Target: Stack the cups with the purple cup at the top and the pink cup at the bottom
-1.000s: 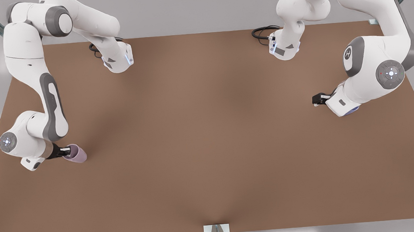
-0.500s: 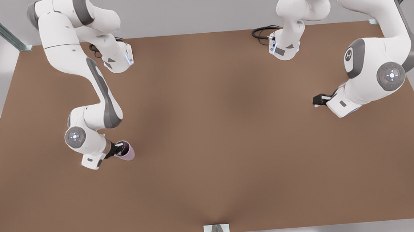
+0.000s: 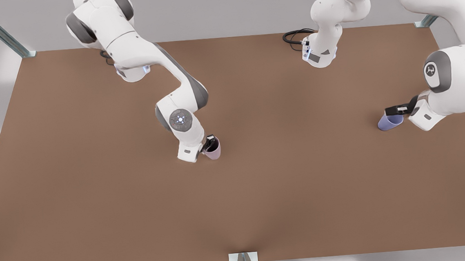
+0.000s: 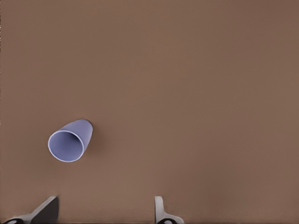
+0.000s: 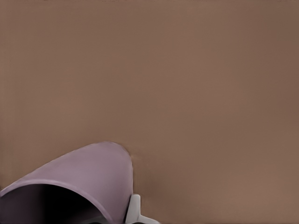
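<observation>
The right pincer [image 3: 210, 142], clamped on the pink cup [image 3: 213, 150], has moved to the tabletop's [image 3: 261, 186] middle. The left pincer [image 3: 394, 110] hangs apart beside the purple cup [image 3: 389, 122].

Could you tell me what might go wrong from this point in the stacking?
The right gripper pinches the pink cup by its rim, so the cup could tilt or slip when set down. The left gripper is open above the purple cup, which sits off-centre between its fingers; closing now might nudge or topple it.
</observation>
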